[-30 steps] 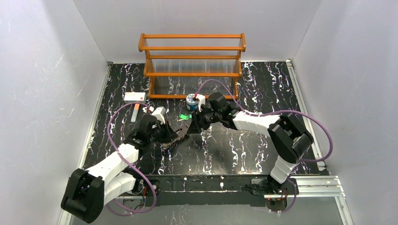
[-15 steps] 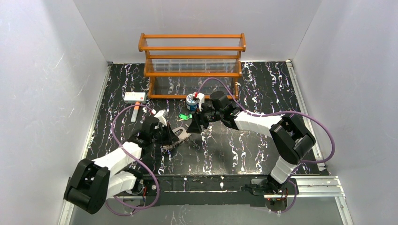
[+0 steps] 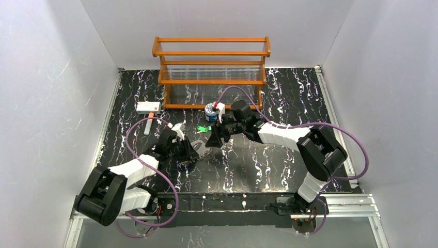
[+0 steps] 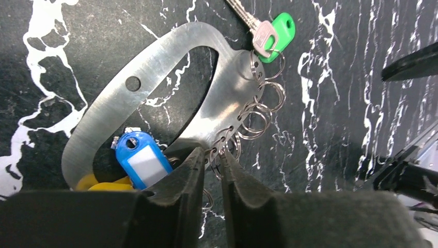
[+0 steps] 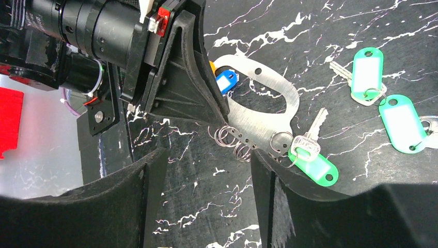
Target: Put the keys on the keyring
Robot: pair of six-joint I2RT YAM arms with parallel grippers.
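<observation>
In the middle of the top view the two arms meet low over the black marbled table (image 3: 258, 173). The keyring (image 4: 155, 54) lies flat there. In the left wrist view it is a metal oval slanting from the lower left to the upper middle, with a row of small rings (image 4: 258, 111) along its right edge. The left gripper (image 4: 212, 157) sits at the oval's lower end. Its fingers stand only a slit apart, with the rim and one small ring in the slit, and I cannot tell whether they pinch it. A blue key (image 4: 142, 163) lies just left of those fingertips, partly inside the oval's opening, and a yellow key (image 4: 103, 183) peeks out below it. A green key (image 4: 274, 32) is linked to a ring at the oval's upper end, its metal blade pointing to the top edge of the frame. In the right wrist view the right gripper (image 5: 206, 155) hovers near the ringed edge, its fingers wide apart with nothing between them. Two more green keys (image 5: 366, 70) lie loose in that view's upper right, well apart from the keyring. At the back of the top view stand a wooden rack (image 3: 212, 67), a can (image 3: 210, 110) and a white box (image 3: 149, 107).
</observation>
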